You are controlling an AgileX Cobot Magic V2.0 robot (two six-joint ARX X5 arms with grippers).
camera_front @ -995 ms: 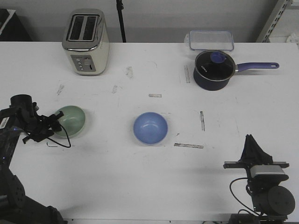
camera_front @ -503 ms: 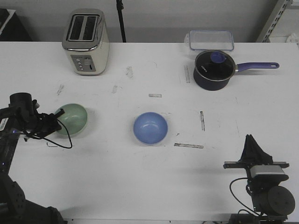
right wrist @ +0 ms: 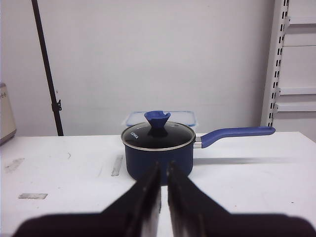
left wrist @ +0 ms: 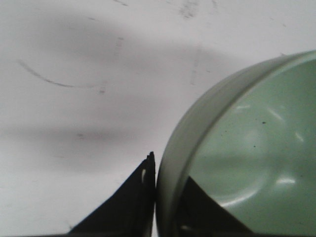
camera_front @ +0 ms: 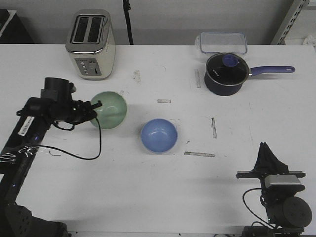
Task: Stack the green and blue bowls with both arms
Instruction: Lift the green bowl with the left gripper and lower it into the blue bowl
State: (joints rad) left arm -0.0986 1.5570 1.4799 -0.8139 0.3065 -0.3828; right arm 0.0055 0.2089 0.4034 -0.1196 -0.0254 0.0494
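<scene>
My left gripper [camera_front: 93, 109] is shut on the rim of the pale green bowl [camera_front: 109, 109] and holds it above the table, left of and a little behind the blue bowl [camera_front: 159, 136]. In the left wrist view one finger is outside the green bowl's [left wrist: 247, 143] wall and one inside, at my left gripper [left wrist: 168, 170]. The blue bowl sits upright on the table near the middle. My right gripper [camera_front: 266, 150] rests at the front right, shut and empty; in the right wrist view its fingers [right wrist: 164, 170] nearly touch.
A cream toaster [camera_front: 91, 44] stands at the back left. A dark navy saucepan [camera_front: 226, 73] with glass lid and purple handle stands at the back right, also in the right wrist view [right wrist: 159, 153], with a clear container [camera_front: 223, 42] behind it. Tape strips mark the table.
My left arm has lifted the green bowl and carried it to the right and towards the back, closer to the blue bowl. The right arm has not moved.
</scene>
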